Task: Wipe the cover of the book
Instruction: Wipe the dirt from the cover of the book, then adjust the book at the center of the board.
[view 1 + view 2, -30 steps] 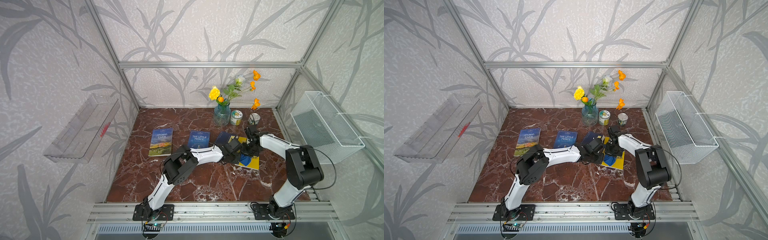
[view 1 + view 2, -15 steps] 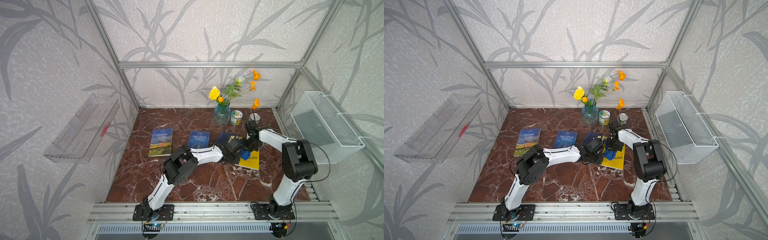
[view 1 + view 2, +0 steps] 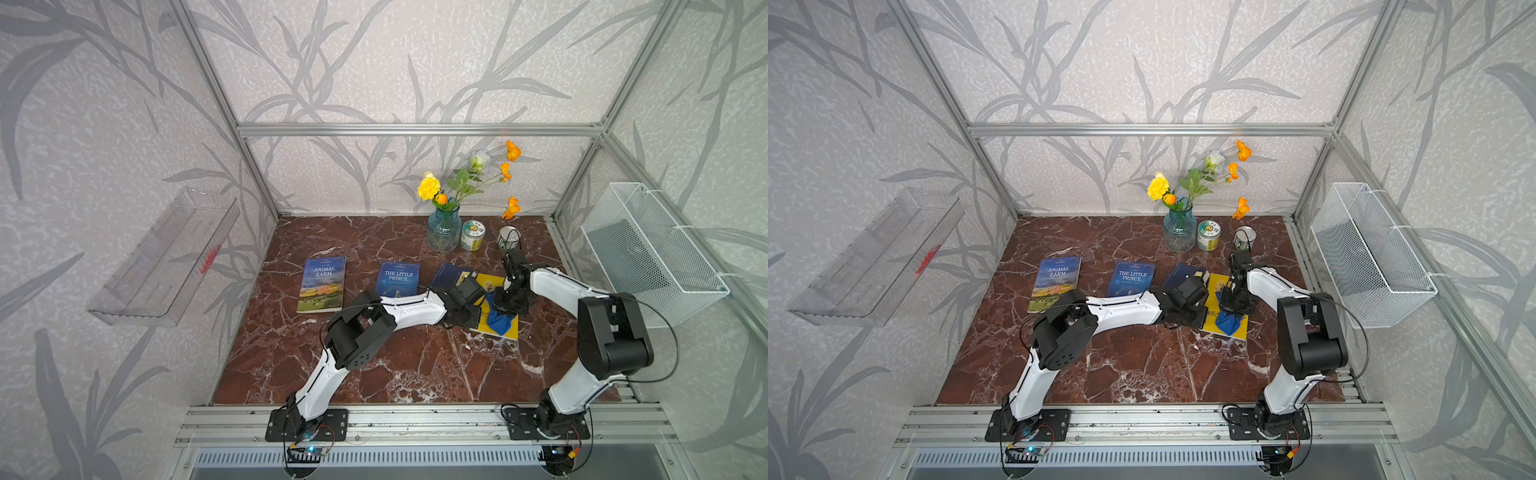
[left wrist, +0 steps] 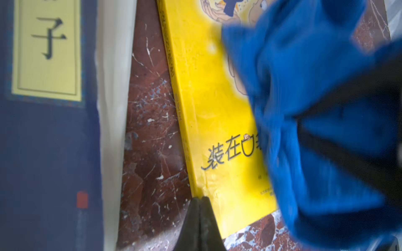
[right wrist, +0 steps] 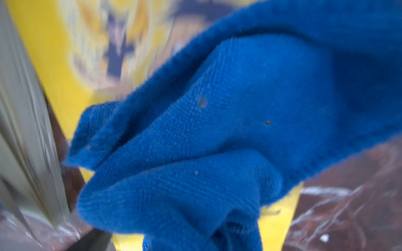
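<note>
A yellow book (image 3: 489,283) (image 3: 1217,286) lies flat at the right of the marble table. A crumpled blue cloth (image 3: 500,322) (image 3: 1228,322) rests on the front part of its cover, and my right gripper (image 3: 508,306) is shut on the cloth from above. In the right wrist view the cloth (image 5: 217,130) fills the frame and hides the jaws, with the yellow cover (image 5: 43,54) behind. My left gripper (image 4: 200,198) is shut and empty, its tips pressing on the book's (image 4: 208,108) left edge beside the cloth (image 4: 304,87).
A navy book (image 3: 448,274) (image 4: 43,141) lies just left of the yellow one, then The Little Prince (image 3: 398,277) and Animal Farm (image 3: 322,282). A vase of flowers (image 3: 444,232), a tin (image 3: 473,235) and a cup (image 3: 508,237) stand behind. A wire basket (image 3: 648,257) hangs on the right wall.
My right gripper dragged the cloth toward the back of the cover, then back toward its front edge. The left arm has stayed in place.
</note>
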{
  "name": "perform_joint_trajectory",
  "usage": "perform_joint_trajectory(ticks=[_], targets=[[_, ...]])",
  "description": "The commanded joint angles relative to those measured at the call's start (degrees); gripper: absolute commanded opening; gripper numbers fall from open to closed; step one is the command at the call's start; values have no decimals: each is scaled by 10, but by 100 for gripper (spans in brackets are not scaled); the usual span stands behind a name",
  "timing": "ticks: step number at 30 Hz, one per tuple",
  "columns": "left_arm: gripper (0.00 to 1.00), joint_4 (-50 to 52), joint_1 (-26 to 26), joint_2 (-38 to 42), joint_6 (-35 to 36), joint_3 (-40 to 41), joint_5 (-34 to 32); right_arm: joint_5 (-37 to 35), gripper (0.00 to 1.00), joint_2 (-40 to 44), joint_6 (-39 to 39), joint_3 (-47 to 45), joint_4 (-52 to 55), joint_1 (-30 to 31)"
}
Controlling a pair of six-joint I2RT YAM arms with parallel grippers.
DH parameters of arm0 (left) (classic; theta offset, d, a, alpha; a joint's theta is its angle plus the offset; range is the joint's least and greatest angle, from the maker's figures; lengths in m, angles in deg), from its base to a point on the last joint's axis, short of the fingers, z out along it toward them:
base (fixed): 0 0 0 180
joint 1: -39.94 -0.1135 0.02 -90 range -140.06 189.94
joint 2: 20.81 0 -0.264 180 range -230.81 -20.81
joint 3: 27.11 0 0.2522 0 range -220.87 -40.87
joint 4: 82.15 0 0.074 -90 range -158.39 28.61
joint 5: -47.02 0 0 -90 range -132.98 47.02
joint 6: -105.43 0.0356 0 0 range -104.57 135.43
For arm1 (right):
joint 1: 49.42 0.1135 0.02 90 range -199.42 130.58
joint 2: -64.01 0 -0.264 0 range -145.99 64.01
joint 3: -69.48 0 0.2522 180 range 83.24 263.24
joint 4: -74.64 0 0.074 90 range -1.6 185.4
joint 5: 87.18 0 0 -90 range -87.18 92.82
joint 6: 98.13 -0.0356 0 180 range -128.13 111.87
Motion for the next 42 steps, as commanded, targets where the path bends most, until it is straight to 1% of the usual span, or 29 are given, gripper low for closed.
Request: perform_joint_trajectory(ticks=[1,4,10,14,16,18,21,23,27,29,31,34,38,42], targets=[[2,32,3,-9,2,8,-10,-72,8,-84,25,24,29,-16],[2,36,3,-9,7,8,-20,-75,8,-95,25,35,24,-19],[2,45,7,12,26,7,-39,-91,8,-77,19,43,5,-26],[2,31,6,51,40,14,-63,-56,8,-34,10,49,-6,-15],[3,42,-1,67,37,8,-71,-65,8,-7,12,54,-3,4],[3,53,-13,83,24,7,-70,-91,9,17,17,66,11,27],[3,49,-39,109,4,23,-56,-113,9,58,26,72,19,65],[4,39,-60,125,8,34,-33,-120,9,84,26,68,18,95],[5,42,-105,140,14,43,-3,-104,9,133,28,32,-20,156],[6,45,-128,142,24,43,-7,-95,9,152,19,13,-38,183],[8,48,-151,135,31,38,-13,-93,9,162,7,-1,-48,196],[11,81,-180,104,44,7,-10,-77,9,170,-6,-21,-60,203],[17,101,-201,64,53,-22,-7,-64,9,178,-9,-43,-75,205],[37,118,-206,20,63,-63,23,-64,9,182,-9,-57,-81,206]])
